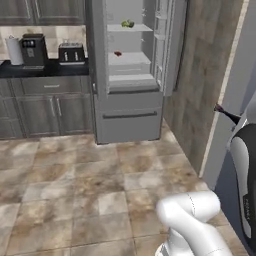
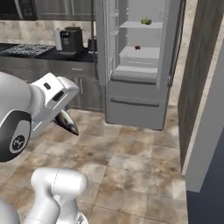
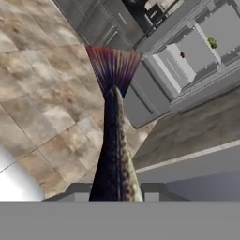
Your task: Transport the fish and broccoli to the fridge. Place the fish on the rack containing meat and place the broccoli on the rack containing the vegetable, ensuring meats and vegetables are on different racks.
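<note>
Gripper (image 3: 115,197) clamped on fish (image 3: 114,140), carried above floor, well short of open fridge (image 1: 127,75); drive closer, keep grip, aim for meat (image 1: 118,53) rack below vegetable (image 1: 127,23) rack.

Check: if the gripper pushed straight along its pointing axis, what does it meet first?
Probably the tiled floor short of the open fridge: the gripper, shut on the fish, aims obliquely downward. Depth is unclear, so it's a guess.

We cannot make out the small red item (image 1: 118,53) on the fridge racks; we can make out the green item (image 1: 127,23) there.
</note>
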Robot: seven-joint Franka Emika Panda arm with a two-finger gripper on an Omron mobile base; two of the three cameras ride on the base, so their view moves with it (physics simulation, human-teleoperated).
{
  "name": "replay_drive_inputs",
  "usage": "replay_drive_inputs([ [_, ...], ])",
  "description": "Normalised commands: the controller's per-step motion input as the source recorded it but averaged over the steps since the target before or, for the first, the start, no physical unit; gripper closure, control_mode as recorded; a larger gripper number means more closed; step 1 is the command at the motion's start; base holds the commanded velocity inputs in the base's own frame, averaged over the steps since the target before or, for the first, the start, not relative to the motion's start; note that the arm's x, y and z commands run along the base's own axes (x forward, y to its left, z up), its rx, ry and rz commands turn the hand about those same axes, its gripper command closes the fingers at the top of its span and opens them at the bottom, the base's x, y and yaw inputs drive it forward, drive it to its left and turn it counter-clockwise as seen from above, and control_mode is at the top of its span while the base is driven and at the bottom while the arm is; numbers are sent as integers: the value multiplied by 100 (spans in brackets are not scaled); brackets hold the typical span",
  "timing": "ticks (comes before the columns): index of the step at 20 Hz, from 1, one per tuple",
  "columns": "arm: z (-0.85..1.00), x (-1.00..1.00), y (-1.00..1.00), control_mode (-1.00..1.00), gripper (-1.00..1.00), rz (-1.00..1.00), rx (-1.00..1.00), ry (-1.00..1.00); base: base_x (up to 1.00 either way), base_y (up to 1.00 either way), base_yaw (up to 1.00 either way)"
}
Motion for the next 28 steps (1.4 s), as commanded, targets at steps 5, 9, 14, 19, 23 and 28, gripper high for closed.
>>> replay_drive_inputs([
  [5, 0, 0, 0, 100, 100, 0, 0, 0, 100, -2, 0],
  [9, 0, 0, 0, 100, 100, 0, 0, 0, 100, -3, 0],
  [14, 0, 0, 0, 100, 100, 0, 0, 0, 100, -12, 0],
  [19, 0, 0, 0, 100, 100, 0, 0, 0, 100, -5, 0],
  [23, 0, 0, 0, 100, 100, 0, 0, 0, 100, -5, 0],
  [28, 0, 0, 0, 100, 100, 0, 0, 0, 100, -12, 0],
])
